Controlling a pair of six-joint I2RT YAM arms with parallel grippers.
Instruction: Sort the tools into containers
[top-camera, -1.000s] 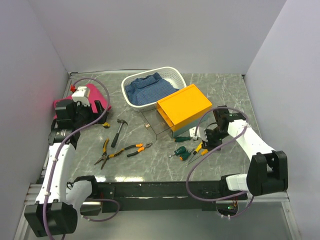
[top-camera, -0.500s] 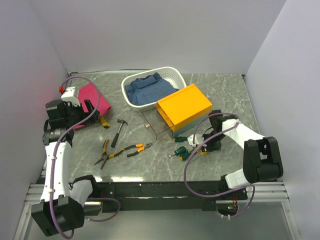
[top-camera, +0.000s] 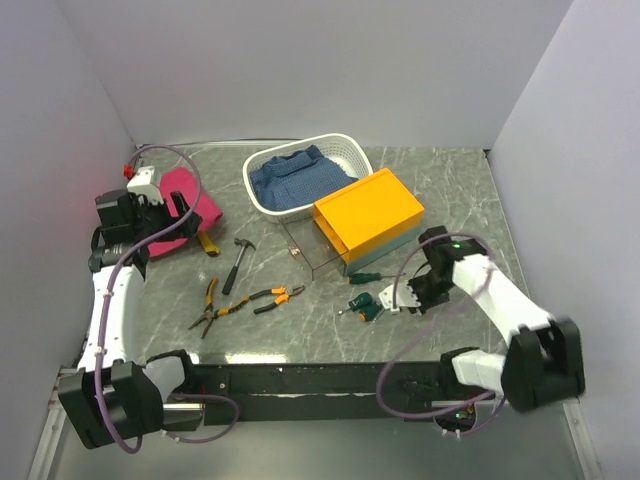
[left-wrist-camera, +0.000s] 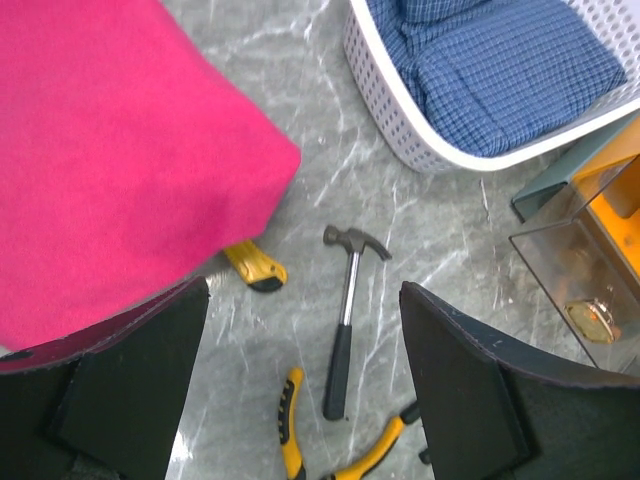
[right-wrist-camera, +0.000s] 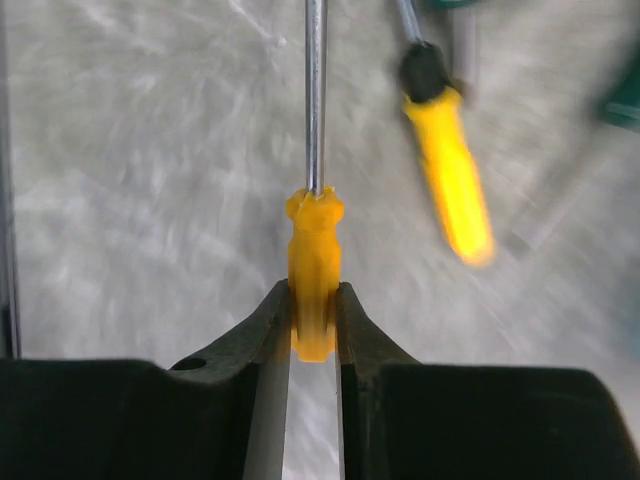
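1. Left gripper (left-wrist-camera: 305, 295) hangs over the left side of the marble-patterned table (top-camera: 450, 190), jaws spread wide with nothing between them, just beside a pink cloth (left-wrist-camera: 110, 150).
2. A yellow-and-black tool end (left-wrist-camera: 255, 270) pokes out from under that cloth's edge; I cannot tell which tool it is.
3. Just right of it lies a hammer (left-wrist-camera: 343, 320), its metal head toward the back and its black grip toward the arms. Nearer the arms lie two pairs of yellow-handled pliers (top-camera: 258, 298).
4. At the back stands a white slotted basket (left-wrist-camera: 395, 100) holding a blue checked cloth (left-wrist-camera: 500, 60).
5. Just beside the basket's right end sits the orange-yellow box (top-camera: 368, 212), with a flat lid and a teal-grey base. Its clear drawer (top-camera: 310, 250) is pulled out toward the left, and a small brass-coloured knob is fixed to its front.
6. Green-handled screwdrivers (top-camera: 366, 307) lie on the table in front of the box.
7. Right gripper (right-wrist-camera: 315, 300) is clamped on the handle of a yellow screwdriver (right-wrist-camera: 315, 240), whose shaft points away from the wrist. Whether the tool is off the table I cannot tell. A second yellow-handled screwdriver (right-wrist-camera: 450, 170), blurred, lies near it.
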